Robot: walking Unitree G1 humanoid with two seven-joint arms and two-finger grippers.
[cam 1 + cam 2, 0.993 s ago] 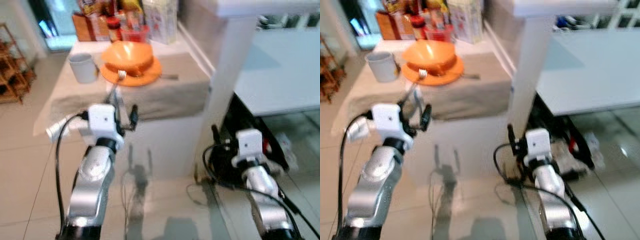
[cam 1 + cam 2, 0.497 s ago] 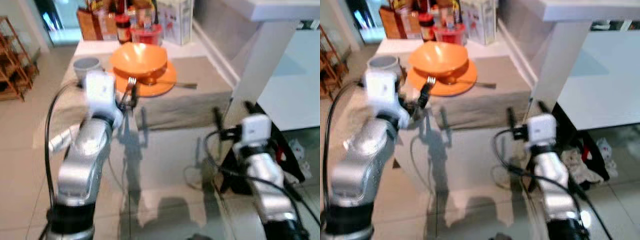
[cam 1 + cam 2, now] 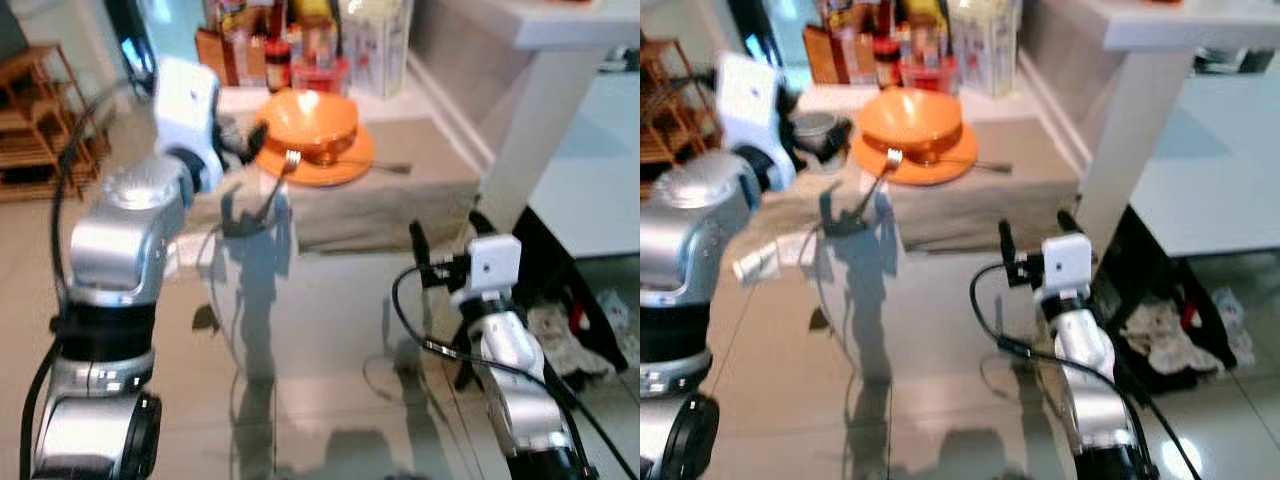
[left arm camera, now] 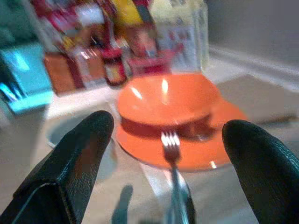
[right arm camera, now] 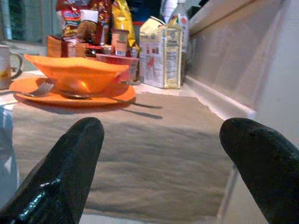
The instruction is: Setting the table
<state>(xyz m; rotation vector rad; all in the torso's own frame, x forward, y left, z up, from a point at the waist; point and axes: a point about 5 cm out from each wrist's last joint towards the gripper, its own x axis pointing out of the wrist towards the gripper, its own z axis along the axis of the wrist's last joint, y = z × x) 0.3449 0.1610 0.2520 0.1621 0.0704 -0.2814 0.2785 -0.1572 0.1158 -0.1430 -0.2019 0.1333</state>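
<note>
An orange bowl sits on an orange plate on a grey cloth over the white table. A spoon lies across the plate's rim. A fork lies in front of the plate, tines on its rim, its handle running down into a clear bluish shape. My left gripper is raised beside a mug, open; in the left wrist view the fork lies beyond the wide-apart fingers. My right gripper is low, open and empty, facing the cloth's edge.
Bottles, jars and a carton crowd the back of the table. A white post stands at the right, with a dark gap and rags beneath. A wooden rack is at far left. The floor in front is glossy.
My left arm has risen from low in front of the table to the height of the mug. The camera has shifted, so the table sits further right. The right gripper stays low and open.
</note>
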